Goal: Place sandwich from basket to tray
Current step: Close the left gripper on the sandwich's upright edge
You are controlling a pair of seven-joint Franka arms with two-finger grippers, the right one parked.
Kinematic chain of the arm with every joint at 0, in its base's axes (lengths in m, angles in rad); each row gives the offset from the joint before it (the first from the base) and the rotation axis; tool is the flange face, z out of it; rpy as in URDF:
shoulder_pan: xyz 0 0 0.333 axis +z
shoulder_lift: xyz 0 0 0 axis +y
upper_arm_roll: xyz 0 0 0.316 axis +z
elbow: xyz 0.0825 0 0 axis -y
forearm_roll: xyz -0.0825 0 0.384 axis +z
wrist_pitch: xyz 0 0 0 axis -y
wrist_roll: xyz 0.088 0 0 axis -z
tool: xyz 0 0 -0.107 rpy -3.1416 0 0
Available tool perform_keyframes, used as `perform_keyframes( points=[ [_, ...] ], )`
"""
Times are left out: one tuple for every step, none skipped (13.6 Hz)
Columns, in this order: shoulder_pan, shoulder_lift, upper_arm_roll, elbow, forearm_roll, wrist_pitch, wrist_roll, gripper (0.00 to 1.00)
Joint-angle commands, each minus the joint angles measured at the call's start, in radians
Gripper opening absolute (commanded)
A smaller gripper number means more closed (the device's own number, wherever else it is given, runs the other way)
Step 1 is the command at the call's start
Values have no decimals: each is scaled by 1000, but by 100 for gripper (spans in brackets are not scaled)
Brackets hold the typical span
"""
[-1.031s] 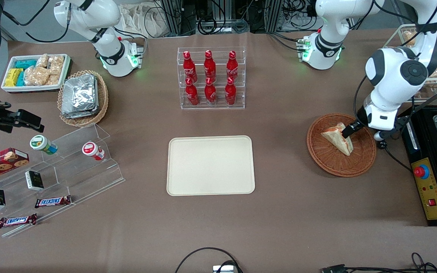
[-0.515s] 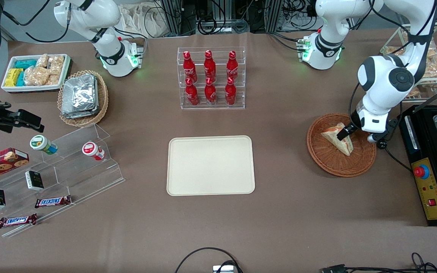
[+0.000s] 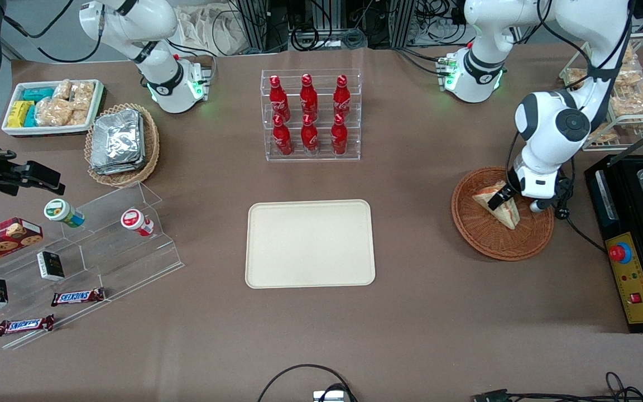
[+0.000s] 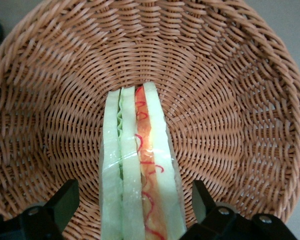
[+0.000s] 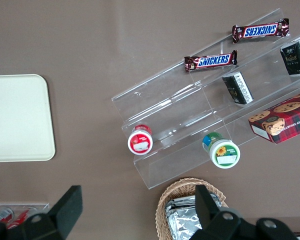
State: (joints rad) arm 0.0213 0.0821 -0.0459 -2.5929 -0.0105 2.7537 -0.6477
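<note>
The sandwich (image 3: 491, 202) (image 4: 140, 170) stands on its edge in the reddish-brown wicker basket (image 3: 489, 240) (image 4: 230, 100), its pale bread and red, orange and green layers facing the wrist camera. My left gripper (image 3: 504, 195) (image 4: 135, 207) is down in the basket, open, with one black finger (image 4: 65, 202) on each side of the sandwich and a gap between each finger and the bread. The cream tray (image 3: 310, 244) lies flat at mid-table, toward the parked arm's end from the basket, with nothing on it.
A clear rack of red bottles (image 3: 310, 114) stands farther from the front camera than the tray. A black machine with a red button (image 3: 631, 257) sits close beside the basket. A wire rack of bagged snacks (image 3: 628, 89) stands above it in the view.
The left arm was already over the basket, and its open gripper has come down around the sandwich. The sandwich has stayed in place.
</note>
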Motion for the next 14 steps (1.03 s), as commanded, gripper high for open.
perform_keyframes(
  points=[
    [-4, 8, -2, -24, 12, 47, -29, 98],
    [-4, 10, -2, -24, 12, 49, -29, 86],
    [-4, 15, -2, -24, 12, 49, -29, 68],
    [-6, 15, -2, -24, 12, 49, -27, 52],
    [-8, 15, -3, -24, 12, 49, -27, 39],
    [-8, 13, -3, -24, 14, 49, -24, 28],
    [-8, 10, -3, -24, 14, 47, -21, 23],
    [-9, 2, -5, -23, 15, 46, -12, 22],
    [-23, -13, -3, -19, 15, 35, -7, 22],
    [-29, -37, -3, -18, 17, 14, 17, 22],
    [-29, -76, -5, -15, 17, -41, 76, 22],
    [-29, -111, -5, -12, 17, -78, 124, 22],
    [-29, -140, -5, -10, 17, -106, 167, 22],
    [-29, -162, -6, -7, 17, -135, 212, 23]
  ],
)
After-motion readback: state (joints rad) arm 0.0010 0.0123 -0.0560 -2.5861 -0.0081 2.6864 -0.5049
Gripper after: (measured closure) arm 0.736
